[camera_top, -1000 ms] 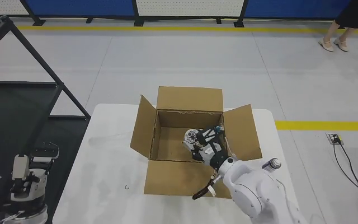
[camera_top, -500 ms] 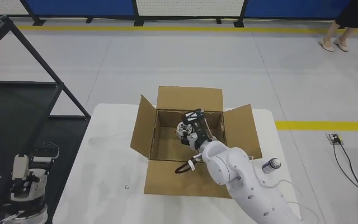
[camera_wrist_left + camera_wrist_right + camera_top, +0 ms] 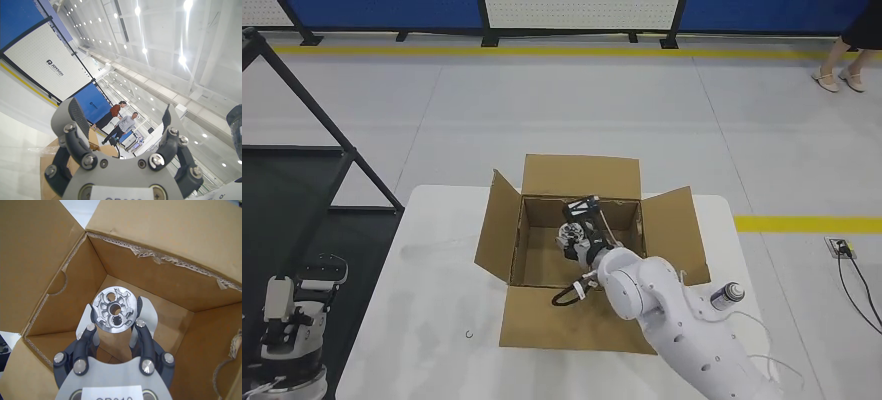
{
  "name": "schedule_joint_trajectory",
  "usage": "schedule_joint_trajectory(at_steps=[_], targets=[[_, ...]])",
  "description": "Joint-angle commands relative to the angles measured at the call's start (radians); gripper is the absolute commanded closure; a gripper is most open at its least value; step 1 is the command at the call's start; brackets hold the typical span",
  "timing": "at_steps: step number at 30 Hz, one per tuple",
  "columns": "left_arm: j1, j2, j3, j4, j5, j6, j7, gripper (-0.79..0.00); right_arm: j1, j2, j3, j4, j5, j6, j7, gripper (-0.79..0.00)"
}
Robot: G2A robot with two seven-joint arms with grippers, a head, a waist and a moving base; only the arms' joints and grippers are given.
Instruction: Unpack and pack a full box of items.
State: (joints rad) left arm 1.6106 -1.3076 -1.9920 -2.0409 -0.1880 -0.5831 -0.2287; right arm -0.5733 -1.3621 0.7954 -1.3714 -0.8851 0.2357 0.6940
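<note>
My right gripper (image 3: 116,310) is pinching a round, silver-grey cast-metal disc with a centre bore and cut-out pockets (image 3: 113,313). One ribbed pad (image 3: 139,306) presses on the rim at one side and the opposite finger presses on the other, so the disc sits flat-face toward the wrist camera. It hangs inside the open brown cardboard box (image 3: 151,279), above the box floor and close to a corner where two inner walls meet. From the top view the disc (image 3: 568,238) lies within the box opening, toward its far wall and slightly to my left of centre. The white right arm (image 3: 662,310) comes in over the near wall. All four flaps of the box (image 3: 580,175) are folded outward, and it stands on the white table (image 3: 432,300). A small dark bottle with a silvery top (image 3: 729,293) stands on the table near the right-hand flap, apart from it. A tiny dark ring (image 3: 470,334) lies on the tabletop to the left of the box. My left gripper (image 3: 121,111) is spread wide with nothing between its pads, pointing up toward the ceiling lights.
</note>
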Motion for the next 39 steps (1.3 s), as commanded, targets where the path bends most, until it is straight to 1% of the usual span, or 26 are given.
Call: schedule_joint_trajectory(at_steps=[1, 5, 9, 14, 18, 20, 21, 27, 29, 31, 32, 33, 36, 39], targets=[[0.0, 0.0, 0.0, 0.0, 0.0, 0.0, 0.0, -0.785, 0.04, -0.014, -0.016, 0.074, 0.025, -0.016, 0.021, 0.0], [0.0, 0.0, 0.0, 0.0, 0.0, 0.0, 0.0, -0.785, 0.115, -0.051, -0.064, 0.215, 0.065, -0.046, 0.047, 0.0], [0.0, 0.0, 0.0, 0.0, 0.0, 0.0, 0.0, -0.785, 0.171, -0.092, -0.111, 0.345, 0.099, -0.061, 0.036, 0.0], [0.0, 0.0, 0.0, 0.0, 0.0, 0.0, 0.0, -0.785, 0.214, -0.136, -0.151, 0.476, 0.128, -0.091, 0.01, 0.0], [0.0, 0.0, 0.0, 0.0, 0.0, 0.0, 0.0, -0.785, 0.234, -0.162, -0.166, 0.547, 0.144, -0.118, 0.004, -0.006], [0.0, 0.0, 0.0, 0.0, 0.0, 0.0, 0.0, -0.785, 0.241, -0.171, -0.173, 0.572, 0.136, -0.139, -0.008, -0.215], [0.0, 0.0, 0.0, 0.0, 0.0, 0.0, 0.0, -0.785, 0.242, -0.173, -0.173, 0.577, 0.136, -0.142, -0.009, -0.277], [0.0, 0.0, 0.0, 0.0, 0.0, 0.0, 0.0, -0.785, 0.245, -0.186, -0.168, 0.607, 0.126, -0.151, -0.019, -0.348], [0.0, 0.0, 0.0, 0.0, 0.0, 0.0, 0.0, -0.785, 0.242, -0.188, -0.163, 0.607, 0.121, -0.151, -0.026, -0.388], [0.0, 0.0, 0.0, 0.0, 0.0, 0.0, 0.0, -0.785, 0.237, -0.188, -0.157, 0.601, 0.113, -0.147, -0.034, -0.628], [0.0, 0.0, 0.0, 0.0, 0.0, 0.0, 0.0, -0.785, 0.234, -0.188, -0.154, 0.594, 0.108, -0.144, -0.034, -0.668], [0.0, 0.0, 0.0, 0.0, 0.0, 0.0, 0.0, -0.785, 0.231, -0.188, -0.151, 0.586, 0.103, -0.142, -0.033, -0.68], [0.0, 0.0, 0.0, 0.0, 0.0, 0.0, 0.0, -0.785, 0.219, -0.183, -0.14, 0.556, 0.079, -0.13, -0.03, -0.779], [0.0, 0.0, 0.0, 0.0, 0.0, 0.0, 0.0, -0.785, 0.201, -0.175, -0.124, 0.517, 0.055, -0.117, -0.022, -0.785]])
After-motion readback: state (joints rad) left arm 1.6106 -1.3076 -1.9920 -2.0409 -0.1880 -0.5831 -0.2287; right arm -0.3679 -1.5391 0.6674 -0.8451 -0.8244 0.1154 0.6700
